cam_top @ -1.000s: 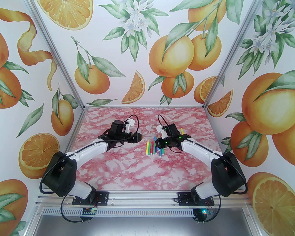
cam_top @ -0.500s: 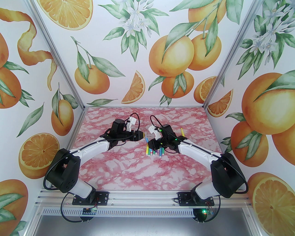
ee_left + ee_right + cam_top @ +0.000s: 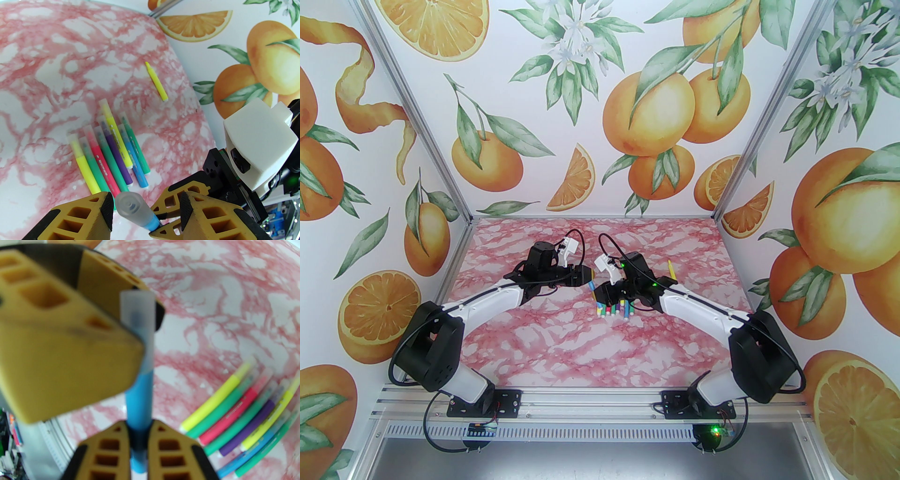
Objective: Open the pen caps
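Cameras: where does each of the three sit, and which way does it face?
Top external: high behind the bases, looking down at the table; both arms, left claw and right claw show.
Left wrist: on the left arm, facing past left claw to the pens; its fingers flank the cap.
Right wrist: on the right arm, looking along right claw, shut on the blue pen.
Shared: both wrist views show the cap, blue pen and pens.

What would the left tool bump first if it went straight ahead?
Probably the frosted cap of the blue pen that the right tool holds. The left tool has it between its open fingers.
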